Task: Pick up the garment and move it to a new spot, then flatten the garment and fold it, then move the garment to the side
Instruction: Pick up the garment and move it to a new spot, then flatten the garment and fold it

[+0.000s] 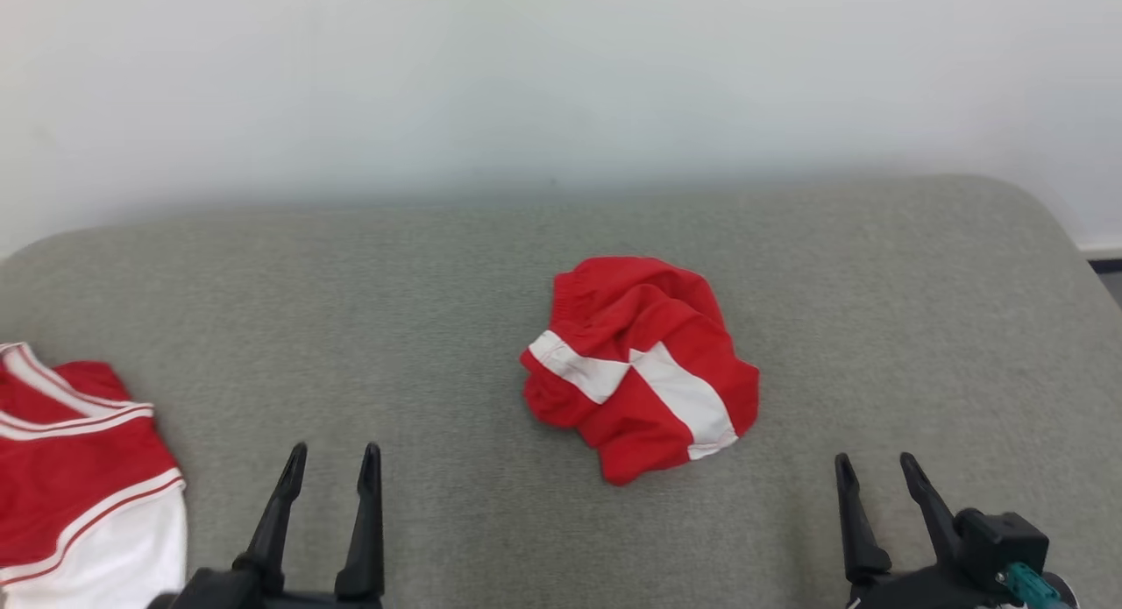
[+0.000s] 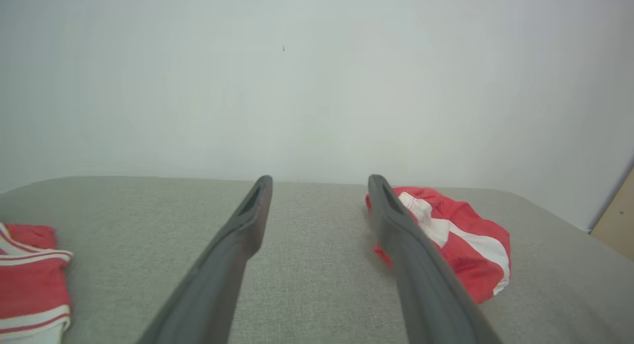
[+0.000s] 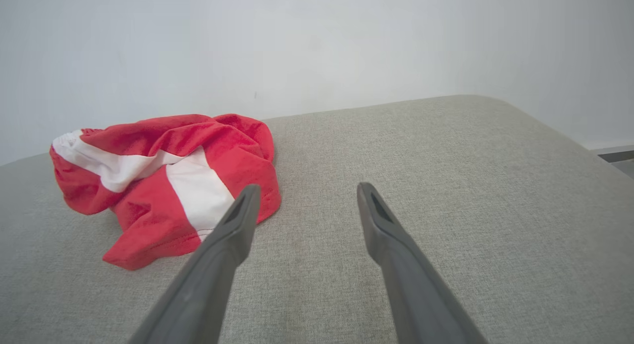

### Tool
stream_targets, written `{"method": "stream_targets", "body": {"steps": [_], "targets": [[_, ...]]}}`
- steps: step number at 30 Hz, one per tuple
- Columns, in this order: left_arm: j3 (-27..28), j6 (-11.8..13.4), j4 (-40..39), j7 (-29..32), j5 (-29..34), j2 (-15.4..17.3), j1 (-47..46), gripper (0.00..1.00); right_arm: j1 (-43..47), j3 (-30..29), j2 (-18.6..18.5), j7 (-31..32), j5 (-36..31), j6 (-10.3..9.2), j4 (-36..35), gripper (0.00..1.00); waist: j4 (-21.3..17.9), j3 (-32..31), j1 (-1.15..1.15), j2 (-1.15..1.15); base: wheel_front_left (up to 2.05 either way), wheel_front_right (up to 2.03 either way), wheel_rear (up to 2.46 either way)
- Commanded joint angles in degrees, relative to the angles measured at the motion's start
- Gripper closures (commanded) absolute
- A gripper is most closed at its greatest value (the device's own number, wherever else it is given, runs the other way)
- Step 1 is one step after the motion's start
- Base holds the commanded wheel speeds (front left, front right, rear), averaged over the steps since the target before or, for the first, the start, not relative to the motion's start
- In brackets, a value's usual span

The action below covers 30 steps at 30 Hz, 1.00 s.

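Left gripper (image 1: 335, 451) and right gripper (image 1: 875, 458): spread, empty. Garment (image 1: 640, 364): crumpled on grey cushion (image 1: 438, 267), 2 o'clock from left, 10 o'clock from right. Long axis roughly 11-to-5. Judged nearer right.

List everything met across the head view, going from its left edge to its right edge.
red and white jersey → left gripper → crumpled red garment → right gripper, all over the grey cushion.
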Motion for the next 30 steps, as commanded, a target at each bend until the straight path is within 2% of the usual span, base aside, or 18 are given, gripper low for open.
{"method": "stream_targets", "body": {"steps": [1, 7, 13, 21, 30], "targets": [[0.8, -0.3, -0.1, -0.2, 0.8, -0.4, 2.1, 0.00, 1.3, -0.5, 0.0, -0.7, -0.8, 0.17, 0.1, 0.00, 3.2, -1.9, 0.00, 0.00, 0.00, 0.00, 0.00], [4.1, -1.0, -0.6, -0.2, 3.2, -0.6, 6.7, 0.00, 2.9, -3.0, -0.1, -2.1, -1.6, 0.17, 0.4, 0.00, 4.0, -2.3, 0.00, 0.00, 0.00, 0.00, 0.00], [7.8, -1.5, -1.7, -0.2, 2.8, -1.7, 9.7, 0.00, 3.4, -4.4, -0.1, -3.1, -1.4, 0.17, 0.9, 0.00, 4.2, -2.2, 0.00, 0.00, 0.00, 0.00, 0.00], [6.4, -2.4, 0.2, -0.2, 2.9, -1.4, 8.5, 0.00, 2.2, -3.3, -0.1, -3.7, -0.3, 0.17, 2.1, 0.00, 3.5, -2.0, 0.00, 0.00, 0.00, 0.00, 0.00], [4.3, -2.4, 1.9, -0.2, 1.7, -0.3, 7.7, 0.00, 2.1, -2.4, -0.1, -3.4, -0.2, 0.17, 2.7, 0.00, 2.5, -1.6, 0.00, 0.00, 0.00, 0.00, 0.00]]}}
